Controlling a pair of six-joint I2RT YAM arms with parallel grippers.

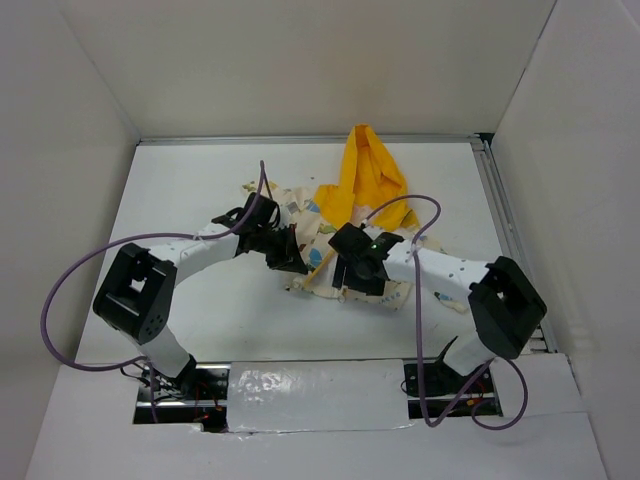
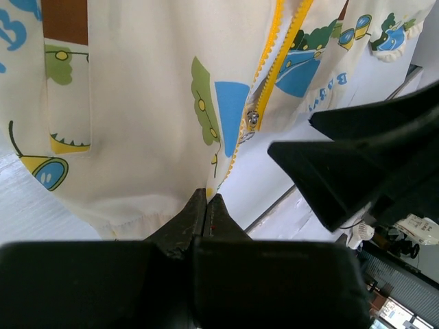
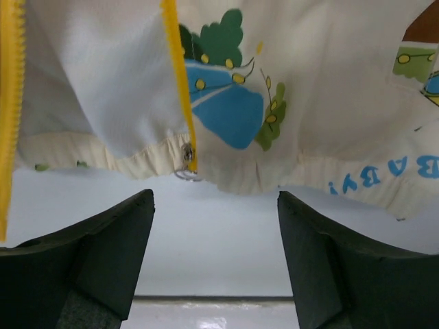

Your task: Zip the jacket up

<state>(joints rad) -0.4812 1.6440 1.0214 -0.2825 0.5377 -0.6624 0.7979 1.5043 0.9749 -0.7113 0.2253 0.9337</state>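
White tabletop (image 1: 170,190) inside a plain white three-walled enclosure (image 1: 330,60), metal rail (image 1: 505,225) along its right edge.

White arms (image 1: 195,253) with boxy black joints (image 1: 135,290), black hands (image 3: 216,205) and looping purple cables (image 1: 418,330).

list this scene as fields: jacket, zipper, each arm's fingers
jacket: cream, cartoon prints, lying on table, yellow hood at far side
zipper slider: at bottom hem, zip open above it
left fingers: shut on jacket hem beside zipper
right fingers: open, empty, just short of hem near slider
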